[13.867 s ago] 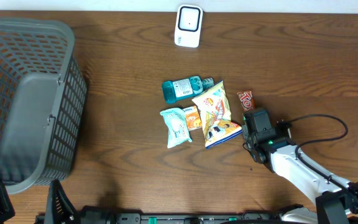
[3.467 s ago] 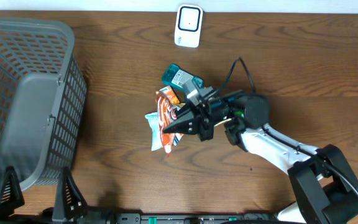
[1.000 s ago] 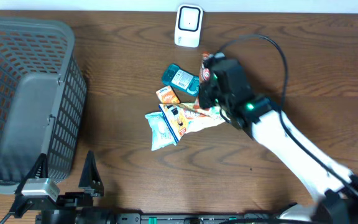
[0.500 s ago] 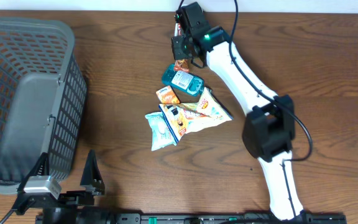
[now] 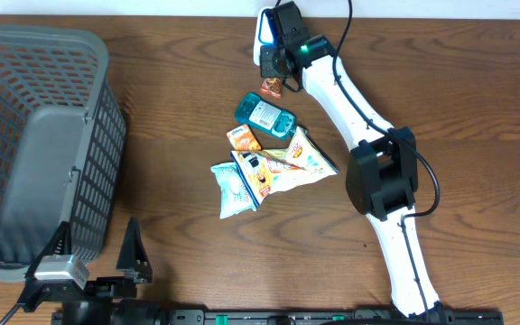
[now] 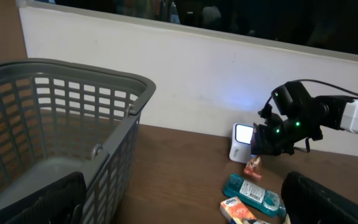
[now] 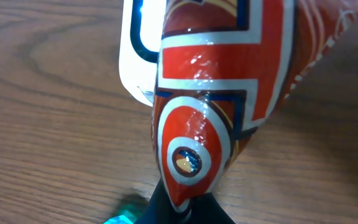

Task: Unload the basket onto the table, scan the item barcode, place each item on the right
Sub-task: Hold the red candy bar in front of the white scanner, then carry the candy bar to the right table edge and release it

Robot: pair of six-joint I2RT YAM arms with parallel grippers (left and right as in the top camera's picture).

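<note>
Overhead, we see the right tool clamped on the red snack packet, which hangs lengthwise from it just before the scanner; the left tool, fingers wide apart, sits well away near the basket.

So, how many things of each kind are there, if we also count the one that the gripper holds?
Basket: 1
Scanner: 1
Bottle: 1
Packs: 4 (red pack, orange, chips, tissues)
Total: 7
</note>
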